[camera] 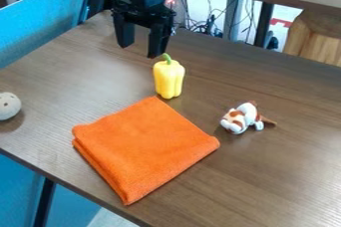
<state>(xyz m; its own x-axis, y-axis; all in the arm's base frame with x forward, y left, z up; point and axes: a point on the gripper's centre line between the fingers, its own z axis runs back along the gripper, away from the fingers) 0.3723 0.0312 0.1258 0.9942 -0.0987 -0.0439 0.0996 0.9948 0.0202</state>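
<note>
Spread end effector (140, 51) near yellow pepper (169, 79), orange cloth (143, 146), toy animal (242, 118)

Blue panels (41, 22) flank the brown wooden table (273, 171).

Cloth (143, 146): plain orange
Pepper (169, 78): yellow, green stem
Toy animal (242, 118): white, orange-brown patches
Table (279, 166): brown, wood-grain streaks

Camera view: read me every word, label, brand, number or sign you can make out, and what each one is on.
No readable text.
Yellow pepper, orange cloth, brown-and-white toy, pale round object, gripper: no lettering visible.
Red patch behind the table: too small to tell whether it is print.
</note>
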